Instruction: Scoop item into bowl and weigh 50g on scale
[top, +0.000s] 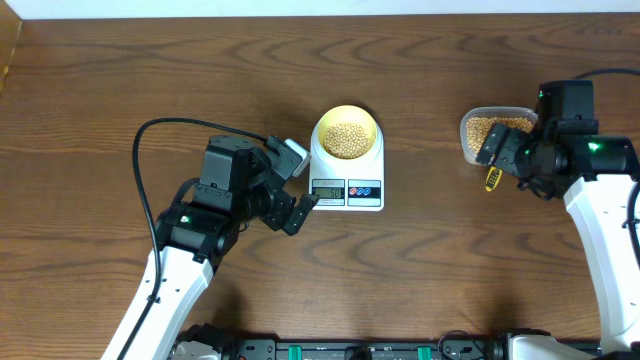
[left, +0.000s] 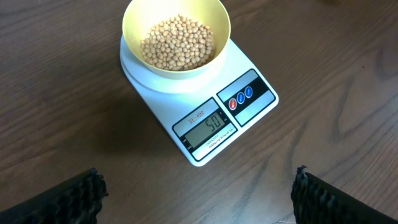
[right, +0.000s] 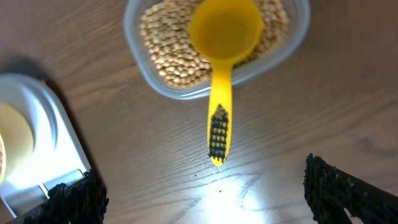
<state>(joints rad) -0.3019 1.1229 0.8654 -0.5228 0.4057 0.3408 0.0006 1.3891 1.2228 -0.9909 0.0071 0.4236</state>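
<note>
The bowl (left: 134, 25) of beans (left: 177, 42) sits on the scale (top: 375, 168), tub (top: 464, 138) at its three o'clock; both jaws stand wide, empty.

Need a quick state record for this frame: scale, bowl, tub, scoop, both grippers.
scale: display reads 50, bowl on it
bowl: part full of beans
tub: beans inside, right of scale
scoop: yellow, head resting in tub, handle out past the rim
left gripper: open, empty
right gripper: open, empty, over scoop handle

beans (left: 177, 42) in bowl (left: 133, 25) on scale (left: 166, 102); tub (top: 467, 130) holding scoop (right: 224, 31) well to the right
</note>
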